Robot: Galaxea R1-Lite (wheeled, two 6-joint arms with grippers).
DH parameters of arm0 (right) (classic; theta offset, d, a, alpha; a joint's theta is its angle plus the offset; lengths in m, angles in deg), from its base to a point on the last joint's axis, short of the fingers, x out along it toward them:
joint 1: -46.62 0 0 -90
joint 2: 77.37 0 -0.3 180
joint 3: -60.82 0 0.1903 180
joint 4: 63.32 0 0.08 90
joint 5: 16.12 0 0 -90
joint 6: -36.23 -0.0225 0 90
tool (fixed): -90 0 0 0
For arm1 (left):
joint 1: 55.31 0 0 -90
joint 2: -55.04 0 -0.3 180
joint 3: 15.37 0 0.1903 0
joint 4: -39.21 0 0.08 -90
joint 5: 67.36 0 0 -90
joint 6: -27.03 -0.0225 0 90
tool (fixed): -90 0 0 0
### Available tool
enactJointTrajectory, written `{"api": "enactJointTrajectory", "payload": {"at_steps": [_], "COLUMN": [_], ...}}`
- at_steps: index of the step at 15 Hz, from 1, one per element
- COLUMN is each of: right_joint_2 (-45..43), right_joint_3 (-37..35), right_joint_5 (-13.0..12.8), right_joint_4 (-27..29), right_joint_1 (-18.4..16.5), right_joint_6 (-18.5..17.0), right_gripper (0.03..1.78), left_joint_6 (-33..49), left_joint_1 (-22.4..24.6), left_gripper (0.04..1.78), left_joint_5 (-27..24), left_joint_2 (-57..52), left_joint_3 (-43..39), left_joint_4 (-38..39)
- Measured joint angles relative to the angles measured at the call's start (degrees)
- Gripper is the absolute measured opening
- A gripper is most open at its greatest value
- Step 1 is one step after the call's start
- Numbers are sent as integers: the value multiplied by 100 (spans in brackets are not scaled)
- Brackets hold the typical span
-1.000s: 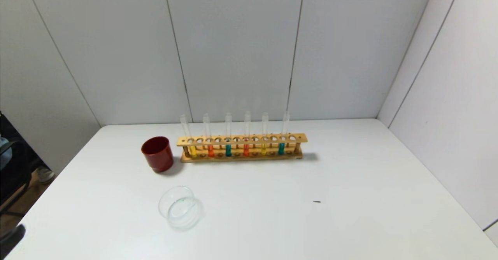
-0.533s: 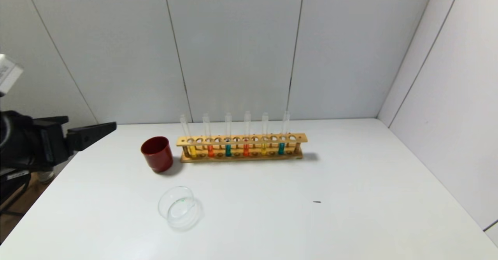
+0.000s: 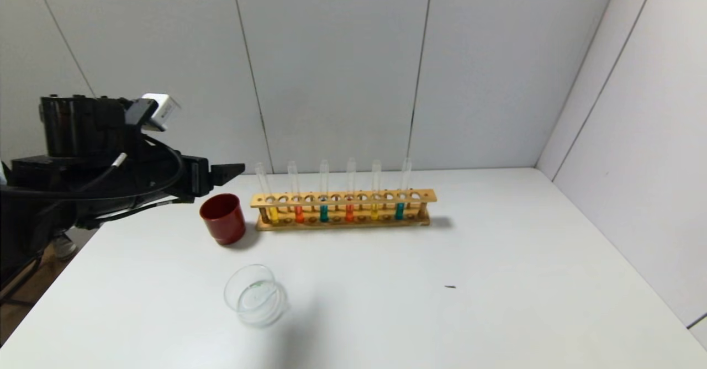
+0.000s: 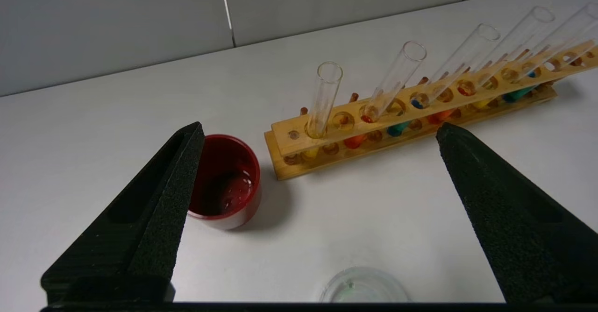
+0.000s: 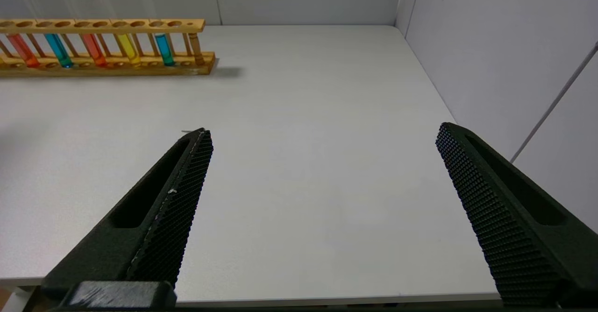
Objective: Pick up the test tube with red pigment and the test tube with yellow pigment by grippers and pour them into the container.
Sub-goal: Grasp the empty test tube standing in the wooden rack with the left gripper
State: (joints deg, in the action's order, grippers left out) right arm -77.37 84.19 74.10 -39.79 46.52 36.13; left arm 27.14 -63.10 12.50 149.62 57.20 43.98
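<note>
Left claw (image 4: 317,132), jaws wide and empty, above the cup (image 3: 223,218) beside the rack (image 3: 342,210); red tube (image 3: 299,199) and yellow tube (image 3: 268,194) racked; dish (image 3: 254,294) (before the cup); right claw (image 5: 322,137) agape; risk: fingers clipping neighbouring tubes.

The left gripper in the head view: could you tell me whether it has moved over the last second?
Yes. The left gripper has swung in from the table's left edge, open, toward the red cup and wooden rack.
</note>
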Motion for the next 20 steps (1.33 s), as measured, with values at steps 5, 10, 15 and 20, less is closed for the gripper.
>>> {"api": "enactJointTrajectory", "payload": {"at_steps": [5, 10, 15, 20], "right_joint_2": [0, 0, 0, 0], "right_joint_3": [0, 0, 0, 0], "right_joint_5": [0, 0, 2, 0], "right_joint_4": [2, 2, 2, 2], "right_joint_1": [0, 0, 0, 0], "right_joint_6": [0, 0, 0, 0], "right_gripper": [175, 175, 175, 175], "left_joint_6": [40, 49, 126, 121], "left_joint_1": [-72, -116, -210, -306], "left_gripper": [175, 175, 175, 138], "left_joint_5": [-9, 12, 52, 166], "left_joint_2": [917, 1482, 1946, 2298], "left_joint_3": [440, 680, 1139, 1421], "left_joint_4": [201, 433, 430, 444]}}
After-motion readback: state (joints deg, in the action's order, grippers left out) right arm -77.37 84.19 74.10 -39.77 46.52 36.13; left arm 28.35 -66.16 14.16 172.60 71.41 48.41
